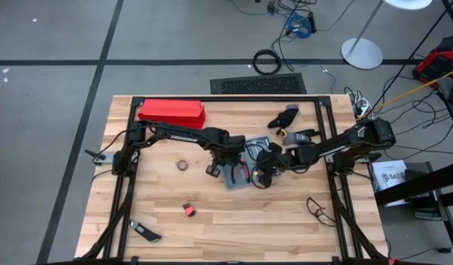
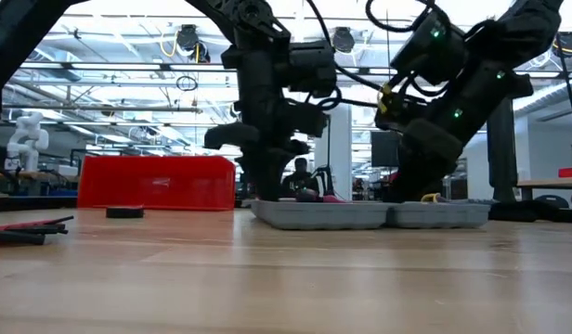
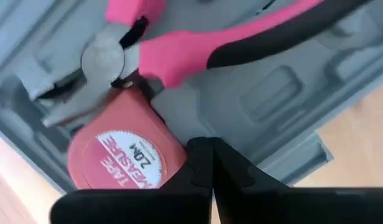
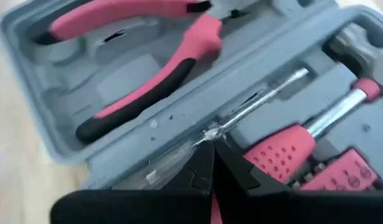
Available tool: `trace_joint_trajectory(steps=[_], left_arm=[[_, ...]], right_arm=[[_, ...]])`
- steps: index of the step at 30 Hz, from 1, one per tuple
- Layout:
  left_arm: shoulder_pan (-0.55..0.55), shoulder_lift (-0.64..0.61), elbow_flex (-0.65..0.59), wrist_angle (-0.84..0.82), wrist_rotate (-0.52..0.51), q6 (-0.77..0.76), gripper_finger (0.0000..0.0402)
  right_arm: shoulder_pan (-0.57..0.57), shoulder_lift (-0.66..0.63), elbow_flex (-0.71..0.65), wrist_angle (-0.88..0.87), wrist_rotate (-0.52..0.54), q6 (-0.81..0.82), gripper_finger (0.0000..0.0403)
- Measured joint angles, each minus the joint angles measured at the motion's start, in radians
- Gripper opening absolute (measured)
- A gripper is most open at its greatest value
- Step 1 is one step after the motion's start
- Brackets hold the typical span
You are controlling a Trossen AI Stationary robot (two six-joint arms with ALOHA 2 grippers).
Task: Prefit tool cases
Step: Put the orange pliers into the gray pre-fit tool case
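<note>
I see my left gripper point(image 3: 210, 163) pinched shut, holding nothing, just over the tape measure point(image 3: 120, 152) in the open case point(image 1: 239, 171) mid-table. My right gripper point(image 4: 212, 163) is shut too, above the screwdriver point(image 4: 303, 140); both arms hide most of the case from above. It's grey, with pink pliers point(image 4: 148, 62) seated. Wooden table point(image 1: 248, 221); red box point(image 2: 156, 182) behind.

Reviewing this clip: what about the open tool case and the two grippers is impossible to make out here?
- High view: the tool case interior is mostly hidden under both arms.
- Left wrist view: the tape measure is partly covered by the left gripper.
- Right wrist view: the right gripper hides the screwdriver handle's end.
</note>
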Motion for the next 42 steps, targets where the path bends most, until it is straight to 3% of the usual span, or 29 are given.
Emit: trace_joint_trajectory(steps=[8,13,20,27,36,42], left_arm=[[0.001,0.001,-0.006,-0.022,-0.001,-0.008,0.0001],[0.004,0.002,-0.007,-0.02,-0.001,0.012,0.0001],[0.016,0.002,-0.008,-0.016,0.005,0.019,0.0001],[0.028,0.003,-0.011,-0.043,0.027,0.046,0.0001],[0.027,0.004,-0.007,-0.024,0.027,0.063,0.0001],[0.027,0.004,-0.007,-0.024,0.027,0.065,0.0001]], right_arm=[[0.021,-0.04,0.087,0.034,0.041,-0.097,0.0],[0.016,0.051,0.135,0.185,0.0,-0.2,0.0],[0.014,0.231,0.28,0.203,-0.056,-0.3,0.0],[0.012,0.32,0.396,0.045,-0.036,-0.301,0.0],[0.025,0.232,0.4,-0.167,0.034,-0.289,0.0],[0.026,0.228,0.4,-0.164,0.048,-0.285,0.0]])
